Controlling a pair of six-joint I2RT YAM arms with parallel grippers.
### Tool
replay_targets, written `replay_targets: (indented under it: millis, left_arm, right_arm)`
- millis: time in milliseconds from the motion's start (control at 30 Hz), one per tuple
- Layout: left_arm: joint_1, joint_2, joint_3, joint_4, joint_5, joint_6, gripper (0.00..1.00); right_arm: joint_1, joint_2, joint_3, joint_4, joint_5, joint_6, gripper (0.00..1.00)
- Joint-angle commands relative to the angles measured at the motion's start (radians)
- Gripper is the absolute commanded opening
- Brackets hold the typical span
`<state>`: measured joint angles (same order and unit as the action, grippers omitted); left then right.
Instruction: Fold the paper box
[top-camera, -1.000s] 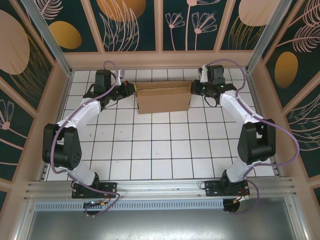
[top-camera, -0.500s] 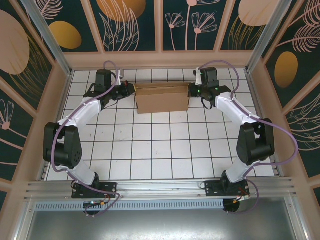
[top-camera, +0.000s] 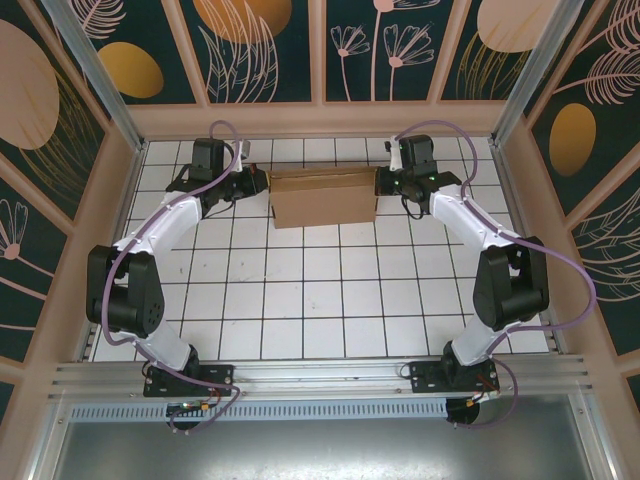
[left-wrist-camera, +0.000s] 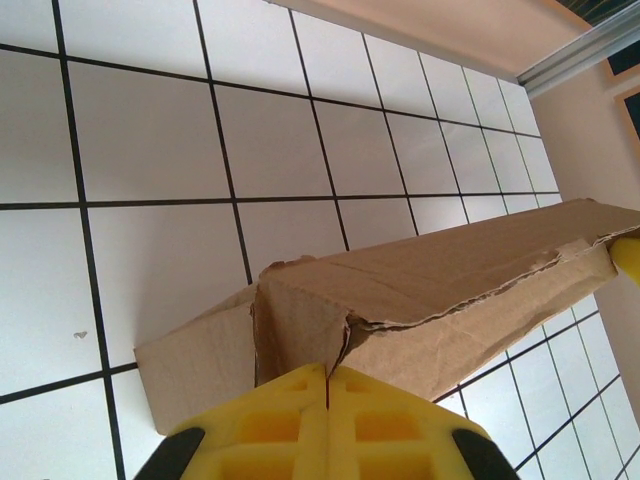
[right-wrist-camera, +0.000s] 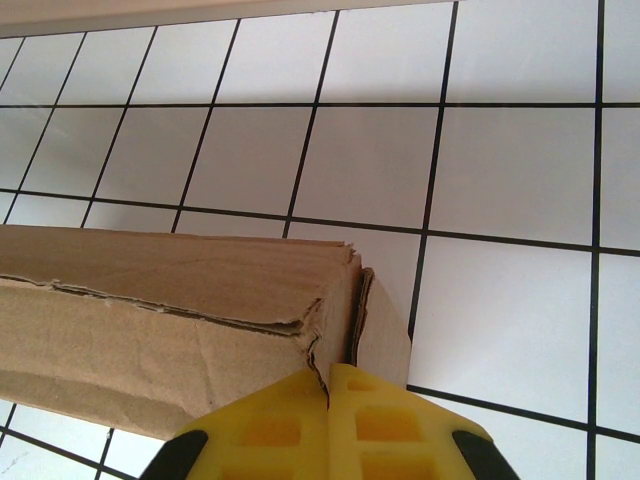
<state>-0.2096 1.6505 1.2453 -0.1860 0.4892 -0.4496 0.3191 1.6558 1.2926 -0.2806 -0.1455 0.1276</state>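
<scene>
My left gripper (top-camera: 262, 183) and right gripper (top-camera: 384, 185) were both squeezed fully closed, tips touching the paper box (top-camera: 325, 197) at its two ends. It sat near the table's (top-camera: 320, 300) far edge, midway.

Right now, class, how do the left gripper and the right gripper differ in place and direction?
The left gripper meets the left end of the box; the right gripper meets its right end. The left gripper points right, toward the box; the right gripper points left. Both are shut, with yellow fingers.
</scene>
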Motion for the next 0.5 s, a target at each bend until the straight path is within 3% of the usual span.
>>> replay_targets:
  millis: [0, 267, 467]
  left_arm:
    - [-0.005, 0.024, -0.029, 0.018, 0.022, -0.020, 0.00]
    - [-0.008, 0.009, -0.037, 0.093, 0.065, -0.089, 0.00]
    - [-0.009, 0.017, -0.033, 0.050, 0.049, -0.053, 0.00]
  right_arm:
    - [0.015, -0.005, -0.036, -0.066, 0.011, -0.019, 0.00]
    - [0.018, 0.004, -0.032, -0.066, 0.007, -0.020, 0.00]
    - [0.020, 0.004, -0.027, -0.066, 0.007, -0.020, 0.00]
